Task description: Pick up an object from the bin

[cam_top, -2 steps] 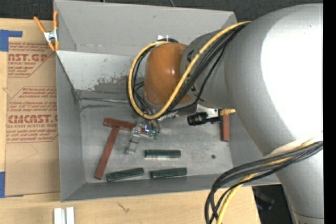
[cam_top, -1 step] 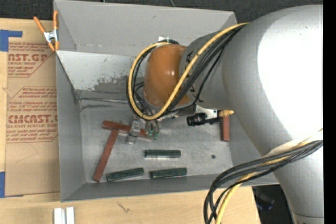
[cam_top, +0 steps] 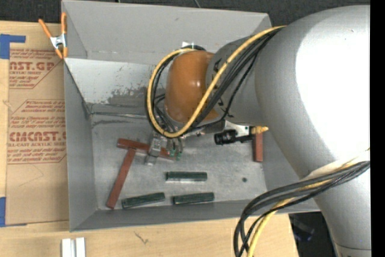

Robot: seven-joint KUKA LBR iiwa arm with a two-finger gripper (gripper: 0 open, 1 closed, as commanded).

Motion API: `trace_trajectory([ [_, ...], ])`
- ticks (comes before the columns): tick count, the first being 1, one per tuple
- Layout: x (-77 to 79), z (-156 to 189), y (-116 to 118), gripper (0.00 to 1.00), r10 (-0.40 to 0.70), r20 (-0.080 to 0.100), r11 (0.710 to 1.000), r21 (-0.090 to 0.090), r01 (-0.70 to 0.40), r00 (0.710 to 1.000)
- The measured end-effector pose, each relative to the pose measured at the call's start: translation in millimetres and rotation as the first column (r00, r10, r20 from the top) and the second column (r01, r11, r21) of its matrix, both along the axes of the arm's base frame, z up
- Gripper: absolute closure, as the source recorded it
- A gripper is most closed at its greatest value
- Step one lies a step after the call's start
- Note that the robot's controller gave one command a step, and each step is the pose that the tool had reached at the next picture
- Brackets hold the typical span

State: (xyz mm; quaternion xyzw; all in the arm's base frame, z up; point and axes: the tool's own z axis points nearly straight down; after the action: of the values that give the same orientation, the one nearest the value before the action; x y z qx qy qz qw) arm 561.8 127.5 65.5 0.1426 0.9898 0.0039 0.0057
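Gripper (cam_top: 161, 151) is low at the crossbar of the red-brown T-shaped piece (cam_top: 123, 177); you can't tell if it's spread or clamped. Looks like the grasp step: confirm closure, then lift straight.

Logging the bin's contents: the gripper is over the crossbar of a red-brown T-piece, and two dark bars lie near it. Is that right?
Not quite. The camera view shows three dark bars, not two, all lying just beyond the gripper. The rest holds: the gripper is over the crossbar of the red-brown T-piece.
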Motion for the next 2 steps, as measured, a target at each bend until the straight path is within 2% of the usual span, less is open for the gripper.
trace_trajectory([
  [1,-1.4,4.7,-0.2,1.0,0.0,-0.007,1.0,-0.002,0.0,1.0],
  [2,-4.1,24.8,-1.2,1.0,0.001,-0.019,1.0,-0.006,-0.001,1.0],
])
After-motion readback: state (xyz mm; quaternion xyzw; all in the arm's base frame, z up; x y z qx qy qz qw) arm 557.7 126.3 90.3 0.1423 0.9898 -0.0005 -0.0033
